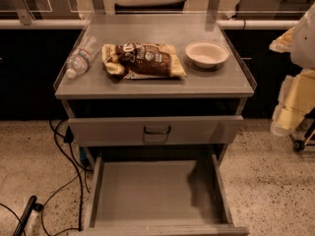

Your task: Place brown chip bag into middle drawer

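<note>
Camera view, gripper (286, 116) far right, drawer (152, 193) open

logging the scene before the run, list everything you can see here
brown chip bag: 1, dark brown with pale yellow ends, lying flat mid cabinet top
plastic bottle: 1, clear, on its side at the top's left, beside the bag
bowl: 1, white, upright, right of the bag
cabinet: 1, grey, centre of view
drawer front: 1, grey with a dark handle, just under the top
middle drawer: 1, grey, pulled open below that front
cables: several, black, on the floor left of the cabinet
hand: 1, pale, at the right edge of view beside the cabinet, apart from the bag
</note>
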`<state>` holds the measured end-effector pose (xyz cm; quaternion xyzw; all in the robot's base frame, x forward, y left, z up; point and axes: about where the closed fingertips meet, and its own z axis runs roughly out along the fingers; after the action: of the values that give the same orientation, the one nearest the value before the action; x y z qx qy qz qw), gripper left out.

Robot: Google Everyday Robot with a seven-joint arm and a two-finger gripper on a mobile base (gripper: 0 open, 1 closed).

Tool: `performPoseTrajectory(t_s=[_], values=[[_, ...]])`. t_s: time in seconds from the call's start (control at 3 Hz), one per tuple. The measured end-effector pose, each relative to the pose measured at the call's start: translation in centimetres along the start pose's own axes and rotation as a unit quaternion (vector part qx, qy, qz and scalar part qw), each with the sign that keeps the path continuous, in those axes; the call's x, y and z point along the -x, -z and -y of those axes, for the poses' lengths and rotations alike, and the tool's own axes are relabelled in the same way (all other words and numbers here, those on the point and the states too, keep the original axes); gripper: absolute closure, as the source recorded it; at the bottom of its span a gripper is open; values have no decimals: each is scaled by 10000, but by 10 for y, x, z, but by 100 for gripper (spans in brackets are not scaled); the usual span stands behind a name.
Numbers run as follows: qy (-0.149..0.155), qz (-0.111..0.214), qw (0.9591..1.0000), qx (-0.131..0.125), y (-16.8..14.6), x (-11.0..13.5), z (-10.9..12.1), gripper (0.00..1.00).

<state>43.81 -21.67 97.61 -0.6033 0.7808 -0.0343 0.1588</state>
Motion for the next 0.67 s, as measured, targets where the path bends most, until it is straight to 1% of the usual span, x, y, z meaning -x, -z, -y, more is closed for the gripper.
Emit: performPoseTrajectory(t_s=[0.33, 0.67], values=[[1, -1, 10000, -4, 0, 0, 0, 0], [52, -34, 9999, -122, 2, 3, 4, 0]])
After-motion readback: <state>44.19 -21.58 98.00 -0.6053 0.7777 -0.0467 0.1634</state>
